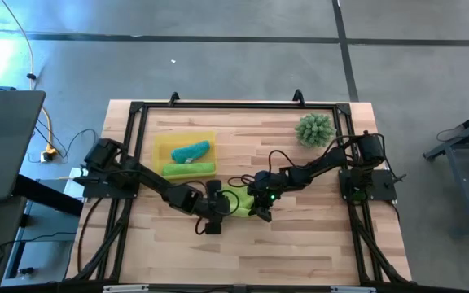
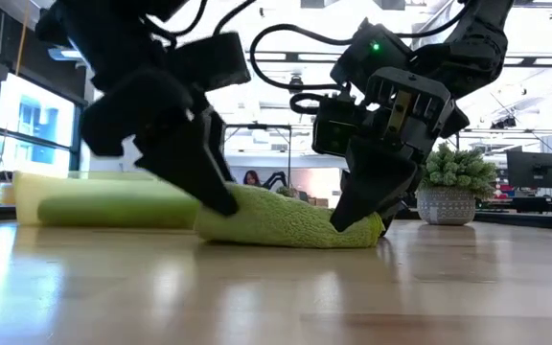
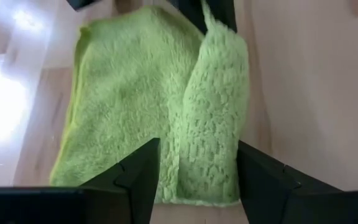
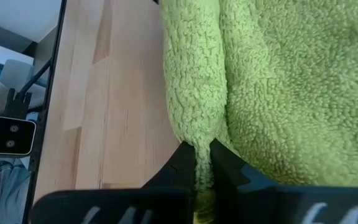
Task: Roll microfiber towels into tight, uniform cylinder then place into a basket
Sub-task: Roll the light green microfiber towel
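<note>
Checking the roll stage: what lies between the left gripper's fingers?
In the left wrist view, the lime green towel's folded flap lies between the open left gripper's fingers.

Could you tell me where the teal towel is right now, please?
In the high view, the teal towel lies rolled in the yellow basket at the table's left rear, beside a rolled lime green towel.

Two black jointed arms, looped black cables, green indicator light, dark angular fingers point(image 3: 138, 180)

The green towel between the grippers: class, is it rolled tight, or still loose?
Still loose: the towel lies mostly flat on the table, with only one edge folded over, pinched by the right gripper.
</note>
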### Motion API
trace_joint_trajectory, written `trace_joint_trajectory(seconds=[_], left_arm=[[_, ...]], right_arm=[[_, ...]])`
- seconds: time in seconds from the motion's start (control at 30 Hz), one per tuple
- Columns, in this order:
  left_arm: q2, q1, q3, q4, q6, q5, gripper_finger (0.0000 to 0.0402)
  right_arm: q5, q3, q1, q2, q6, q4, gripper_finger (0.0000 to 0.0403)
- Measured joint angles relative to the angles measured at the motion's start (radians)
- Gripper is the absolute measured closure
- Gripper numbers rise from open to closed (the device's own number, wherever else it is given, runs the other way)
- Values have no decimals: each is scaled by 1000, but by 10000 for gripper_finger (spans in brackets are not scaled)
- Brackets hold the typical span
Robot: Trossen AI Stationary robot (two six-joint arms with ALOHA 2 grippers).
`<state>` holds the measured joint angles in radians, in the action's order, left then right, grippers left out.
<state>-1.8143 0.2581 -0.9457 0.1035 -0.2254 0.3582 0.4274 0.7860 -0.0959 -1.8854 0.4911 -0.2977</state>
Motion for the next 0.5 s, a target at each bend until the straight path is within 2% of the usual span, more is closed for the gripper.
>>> trace_joint_trajectory(seconds=[0.13, 0.27, 0.5], left_arm=[[33, 7, -1, 35, -26, -23, 218], [60, 35, -1, 41, -23, 4, 218], [60, 84, -2, -44, 73, 9, 218]], right_arm=[[0, 0, 0, 0, -1, 3, 396], [0, 0, 0, 0, -1, 4, 396], [-1, 0, 0, 0, -1, 2, 396]])
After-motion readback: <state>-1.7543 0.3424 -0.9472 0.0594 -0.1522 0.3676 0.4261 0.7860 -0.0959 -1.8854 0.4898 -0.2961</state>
